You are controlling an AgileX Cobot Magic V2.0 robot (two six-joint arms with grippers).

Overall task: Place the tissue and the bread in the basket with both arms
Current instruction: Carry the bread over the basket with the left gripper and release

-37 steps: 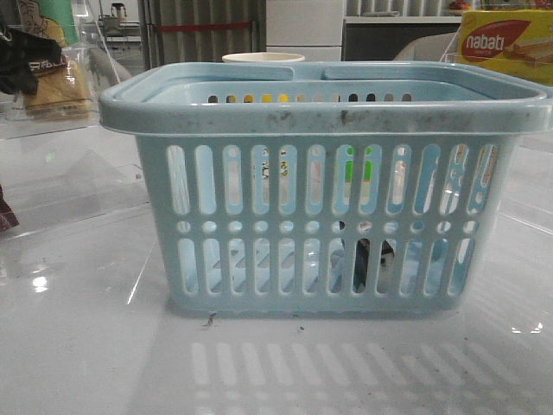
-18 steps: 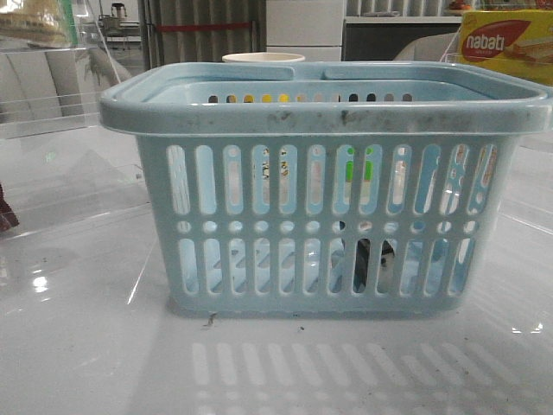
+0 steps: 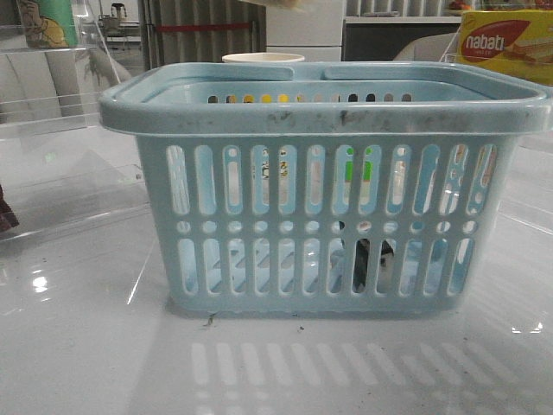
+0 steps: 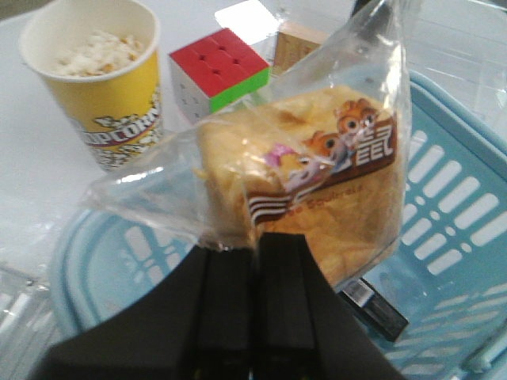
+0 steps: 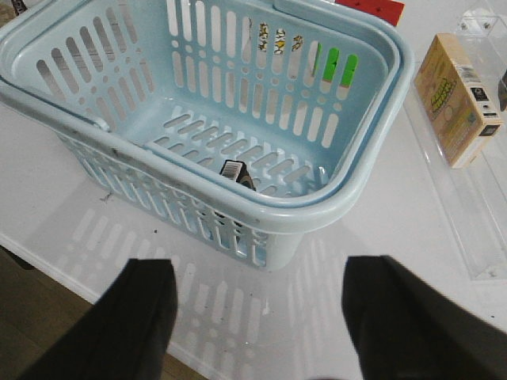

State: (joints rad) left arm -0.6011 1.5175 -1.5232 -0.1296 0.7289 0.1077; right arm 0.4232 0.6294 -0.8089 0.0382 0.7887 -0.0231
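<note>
The bread [image 4: 317, 182], yellowish-brown in a clear wrapper with a dark label, hangs from my left gripper [image 4: 255, 237]. That gripper is shut on the wrapper's edge and holds it above the pale blue basket [image 4: 451, 198]. The tissue [image 4: 376, 307], a small black pack, lies on the basket floor. It also shows in the right wrist view [image 5: 238, 174] and through the slots in the front view [image 3: 371, 259]. My right gripper [image 5: 257, 273] is open and empty above the table, by the near side of the basket [image 5: 348, 182]. The basket [image 3: 328, 112] fills the front view.
A yellow popcorn cup [image 4: 99, 79] and a colour cube [image 4: 218, 71] stand just beyond the basket. A yellow-and-red nabati box [image 3: 505, 43] is at the back right. A tan box [image 5: 458, 99] lies in a clear acrylic tray beside the basket.
The bread, held by my left gripper at the far left one second ago, has left that spot in the front view. Only a pale edge shows at the top now.
</note>
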